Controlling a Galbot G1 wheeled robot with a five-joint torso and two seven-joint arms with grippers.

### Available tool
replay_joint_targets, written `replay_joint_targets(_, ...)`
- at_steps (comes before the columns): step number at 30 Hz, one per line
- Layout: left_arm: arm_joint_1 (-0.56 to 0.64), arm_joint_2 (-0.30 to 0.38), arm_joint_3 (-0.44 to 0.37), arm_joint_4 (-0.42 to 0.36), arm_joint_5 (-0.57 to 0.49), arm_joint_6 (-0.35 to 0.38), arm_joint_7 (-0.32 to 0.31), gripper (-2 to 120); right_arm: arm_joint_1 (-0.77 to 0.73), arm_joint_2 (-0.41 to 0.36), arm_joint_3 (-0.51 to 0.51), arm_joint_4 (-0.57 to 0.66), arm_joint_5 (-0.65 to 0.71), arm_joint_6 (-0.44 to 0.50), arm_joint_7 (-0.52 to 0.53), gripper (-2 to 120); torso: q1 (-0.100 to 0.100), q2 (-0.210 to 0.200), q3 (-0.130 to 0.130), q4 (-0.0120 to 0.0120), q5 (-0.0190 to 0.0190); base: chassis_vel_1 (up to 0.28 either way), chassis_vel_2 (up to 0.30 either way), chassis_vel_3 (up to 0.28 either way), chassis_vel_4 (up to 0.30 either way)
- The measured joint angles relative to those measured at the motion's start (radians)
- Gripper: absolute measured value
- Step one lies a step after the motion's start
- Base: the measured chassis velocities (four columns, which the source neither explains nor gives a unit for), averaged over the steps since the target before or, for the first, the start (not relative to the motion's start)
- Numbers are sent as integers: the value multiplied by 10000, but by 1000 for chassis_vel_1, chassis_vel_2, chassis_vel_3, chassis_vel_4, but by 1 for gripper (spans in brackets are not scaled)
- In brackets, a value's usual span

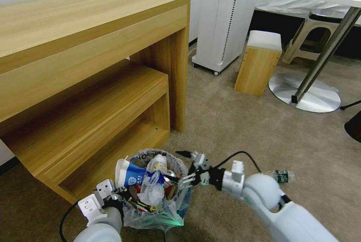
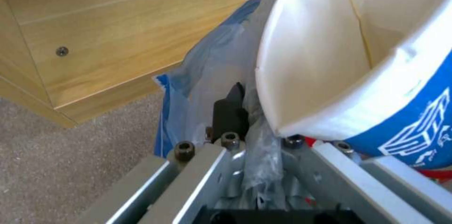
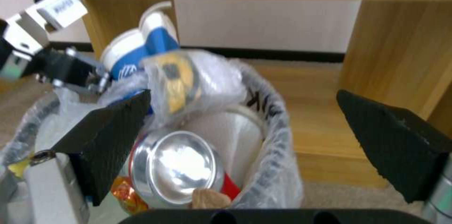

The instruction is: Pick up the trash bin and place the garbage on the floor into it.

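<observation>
The small round trash bin (image 1: pixel 158 193) lined with crinkly whitish plastic, near the wooden desk (image 1: pixel 86 65), is heaped with litter, its rim pinched in the left gripper (image 1: pixel 119 198), while the right gripper (image 1: pixel 188 166), fingers wide, hovers over it; a green-labelled plastic bottle (image 1: pixel 281 176) remains on the beige carpet floor (image 1: pixel 240 121) to the right.

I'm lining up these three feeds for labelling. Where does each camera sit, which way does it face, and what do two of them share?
Head view: on the robot's head, looking forward and down at the trash bin, wooden desk and carpet; both arms show, left gripper and right gripper.
Left wrist view: on the left arm, looking along its fingers clamped on the bin's bag.
Right wrist view: on the right arm, looking over the bin between open fingers.
Shared: the blue-white paper cup appears in all three views.
</observation>
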Motion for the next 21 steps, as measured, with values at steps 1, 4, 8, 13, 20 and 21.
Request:
replay_joint_targets(1,-2,0,10,-2,0,0,0,1,-43,-23,80,62,17,6,-6,100,0,0,0,0,0,0,0,0,0)
replay_joint_targets(4,2,-1,43,-27,-1,8,0,1,-156,-64,262,245,62,48,8,100,0,0,0,0,0,0,0,0,0)
replay_joint_targets(8,-5,88,-81,-112,-86,20,-1,1,-183,2,740,764,492,163,1000,100,0,0,0,1,0,0,0,0,0)
replay_joint_targets(13,-97,285,-378,-193,-235,-13,-105,1,-167,611,2287,1132,632,-238,4557,100,0,0,0,1,-3,0,0,0,0)
replay_joint_targets(20,56,306,-322,-294,-208,-37,-157,1,-1067,1029,4253,-110,-281,1734,5558,100,0,0,0,1,1,0,0,0,0)
replay_joint_targets(21,96,306,-294,-322,-203,-30,-158,1,-1436,1130,4714,-236,-546,2029,5620,100,0,0,0,-1,3,0,0,0,0)
